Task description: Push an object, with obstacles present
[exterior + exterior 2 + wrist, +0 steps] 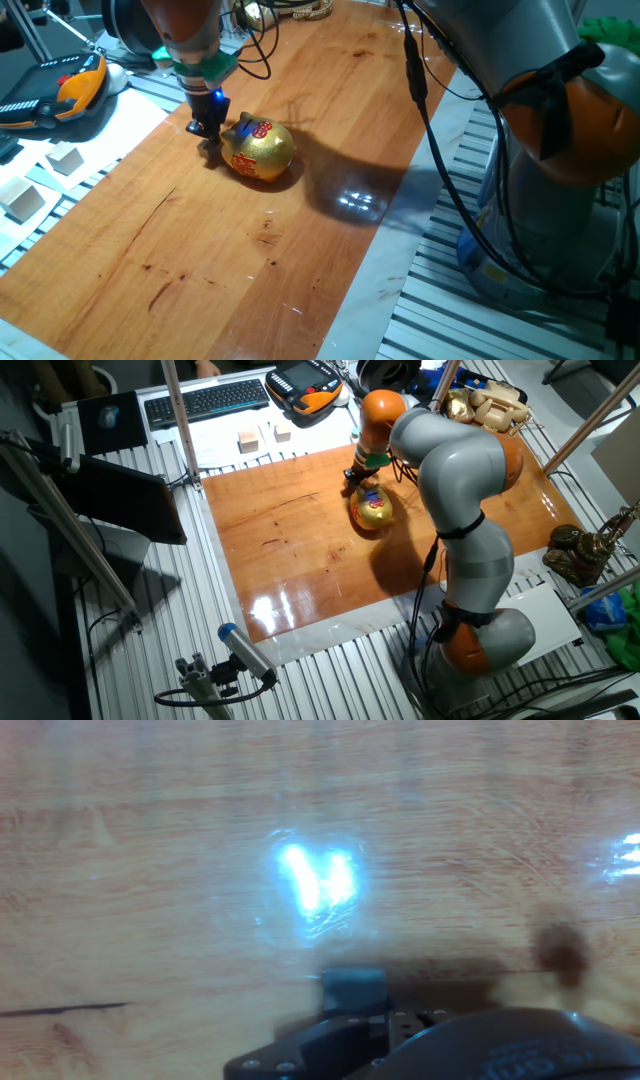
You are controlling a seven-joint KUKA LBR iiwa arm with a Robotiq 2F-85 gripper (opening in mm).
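Note:
My gripper [211, 150] stands low over the wooden table [200, 250], its tips at the surface just left of the gold piggy bank [262, 151], touching or almost touching it. The pig is shiny gold with red markings and lies near the table's far side. The other fixed view shows the gripper [354, 480] just behind the pig [373, 510]. The fingers look closed together with nothing between them. In the hand view one dark finger [353, 991] shows over bare wood with a bright glare. The tiny tan cubes show off the table in both fixed views.
Pale wooden blocks [65, 158] [22, 198] sit off the table's left edge on the slatted bench. An orange and black pendant [60, 90] lies behind them. The arm's base [480, 630] and cables [420, 90] stand at the table's right side.

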